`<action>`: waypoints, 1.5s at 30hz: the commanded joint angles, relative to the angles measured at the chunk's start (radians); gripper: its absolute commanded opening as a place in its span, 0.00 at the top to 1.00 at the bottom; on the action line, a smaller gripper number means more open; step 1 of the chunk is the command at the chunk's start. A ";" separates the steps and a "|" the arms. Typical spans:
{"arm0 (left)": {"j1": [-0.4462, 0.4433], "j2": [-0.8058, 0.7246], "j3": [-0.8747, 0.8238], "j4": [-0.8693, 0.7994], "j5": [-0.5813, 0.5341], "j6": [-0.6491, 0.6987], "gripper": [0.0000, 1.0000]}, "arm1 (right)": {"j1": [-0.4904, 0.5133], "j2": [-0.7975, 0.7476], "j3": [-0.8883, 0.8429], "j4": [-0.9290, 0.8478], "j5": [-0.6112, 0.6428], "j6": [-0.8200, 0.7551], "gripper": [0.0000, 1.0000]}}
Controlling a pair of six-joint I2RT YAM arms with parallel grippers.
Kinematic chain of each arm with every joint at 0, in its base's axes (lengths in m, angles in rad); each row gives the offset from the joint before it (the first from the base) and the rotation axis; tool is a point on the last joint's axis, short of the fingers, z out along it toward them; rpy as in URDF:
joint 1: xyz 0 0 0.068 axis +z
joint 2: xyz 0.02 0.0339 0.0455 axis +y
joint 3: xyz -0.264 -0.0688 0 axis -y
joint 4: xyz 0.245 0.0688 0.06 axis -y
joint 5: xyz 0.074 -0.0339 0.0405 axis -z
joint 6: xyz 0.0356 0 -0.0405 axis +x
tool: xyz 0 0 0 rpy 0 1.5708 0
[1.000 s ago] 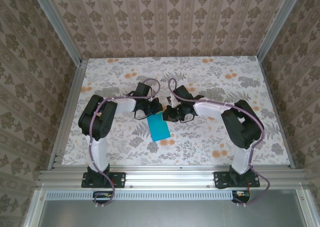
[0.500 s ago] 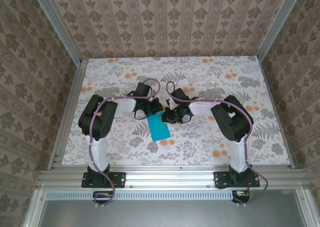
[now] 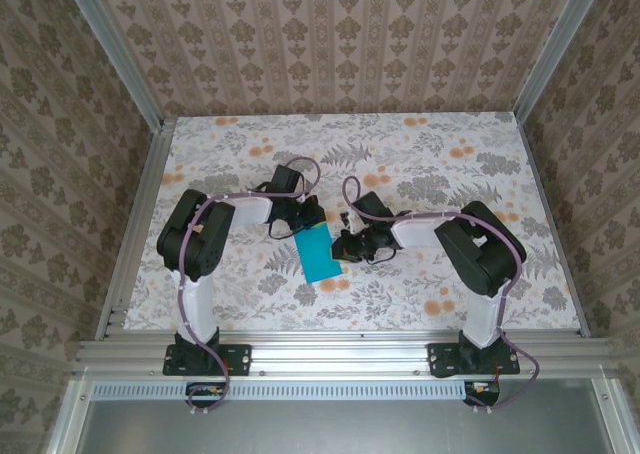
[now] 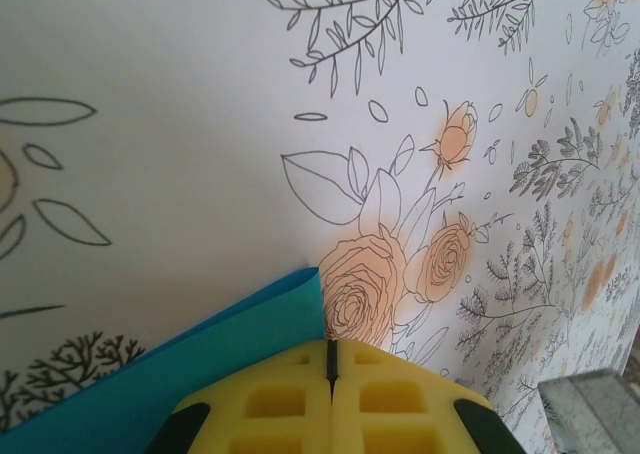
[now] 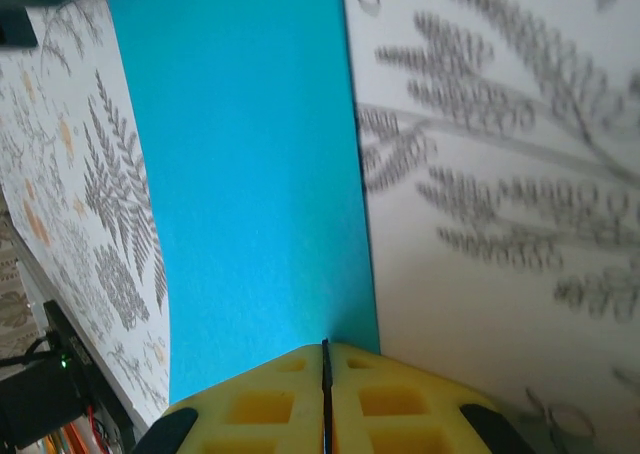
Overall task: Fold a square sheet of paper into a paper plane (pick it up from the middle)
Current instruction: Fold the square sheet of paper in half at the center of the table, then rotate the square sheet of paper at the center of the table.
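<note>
**Overhead view.** The cyan-blue sheet of paper [image 3: 319,256], here a narrow oblong, lies flat on the flower-printed table [image 3: 470,164] between the two pincers. The left pincer [image 3: 308,218] sits at the sheet's far edge. The right pincer [image 3: 344,242] sits against its right edge, a little towards the near end. **Left wrist view.** The left pincer [image 4: 330,346] has its yellow pads [image 4: 270,399] pressed together, with a thin dark seam between them. The sheet [image 4: 150,394] spreads to the left of the tips and passes behind the left pad, its corner just ahead of the seam. **Right wrist view.** The right pincer [image 5: 325,346] is likewise closed pad to pad. The sheet [image 5: 240,174] stretches straight ahead of the tips and to their left, and its right edge runs in to meet the right pad. Whether either pincer has paper nipped in its seam cannot be told.
</note>
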 commanded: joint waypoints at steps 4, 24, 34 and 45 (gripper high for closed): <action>0.006 0.095 -0.020 -0.121 -0.132 0.024 0.95 | 0.056 -0.061 -0.121 -0.160 -0.026 0.011 0.90; 0.053 -0.188 0.182 -0.323 -0.138 0.080 0.52 | 0.060 -0.097 0.298 -0.361 0.401 -0.184 0.76; 0.199 -0.439 -0.112 -0.331 -0.183 0.025 0.40 | 0.089 0.193 0.586 -0.446 0.438 -0.256 0.70; 0.205 -0.549 -0.308 -0.278 -0.121 -0.022 0.38 | 0.087 0.334 0.688 -0.465 0.474 -0.201 0.71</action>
